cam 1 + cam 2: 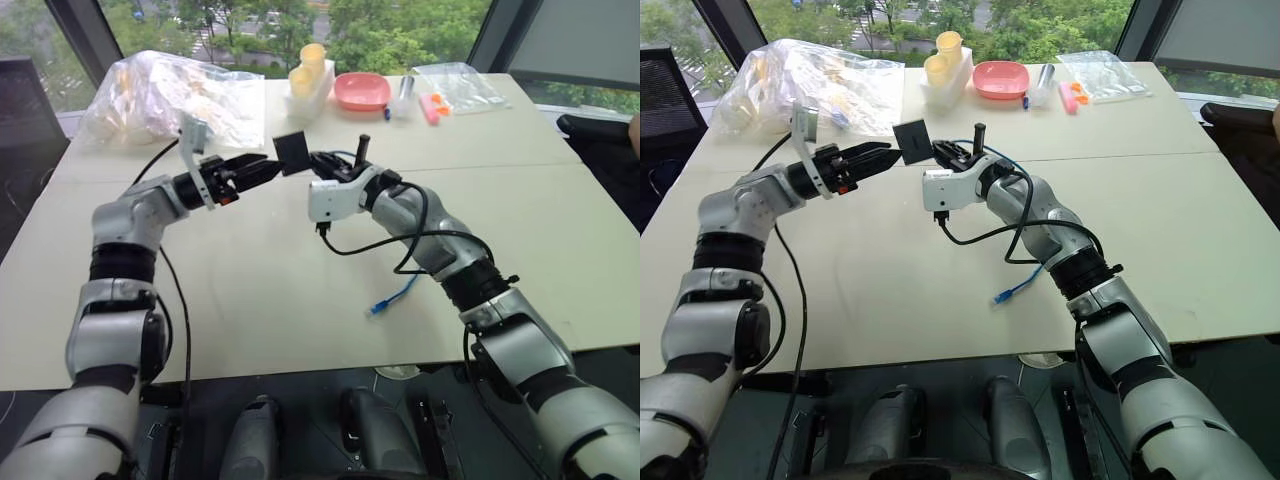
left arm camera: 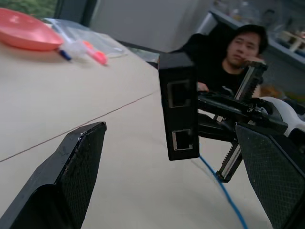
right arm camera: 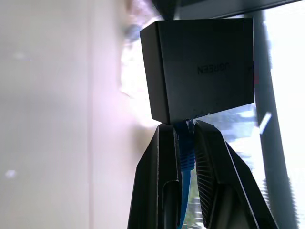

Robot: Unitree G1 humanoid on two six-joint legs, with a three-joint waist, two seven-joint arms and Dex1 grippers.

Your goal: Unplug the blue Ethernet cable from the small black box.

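Note:
The small black box point(image 1: 292, 152) hangs above the table's middle, held up by the blue Ethernet cable point(image 3: 186, 160) plugged into its right side. My right gripper point(image 3: 183, 126) is shut on that cable's plug right at the box. From there the cable runs back along my right arm, and its free end point(image 1: 378, 307) lies on the table. My left gripper point(image 1: 262, 170) points at the box from the left, open. In the left wrist view the box point(image 2: 178, 105), with two sockets facing the camera, stands between the wide-apart fingers point(image 2: 81, 162), touching neither.
At the table's far side stand a pink bowl point(image 1: 361, 91), stacked yellow cups point(image 1: 312, 62), crumpled plastic bags point(image 1: 170, 95), a clear bag point(image 1: 455, 85) and a pink marker point(image 1: 432, 107). A person point(image 2: 238, 47) sits beyond the table's right edge.

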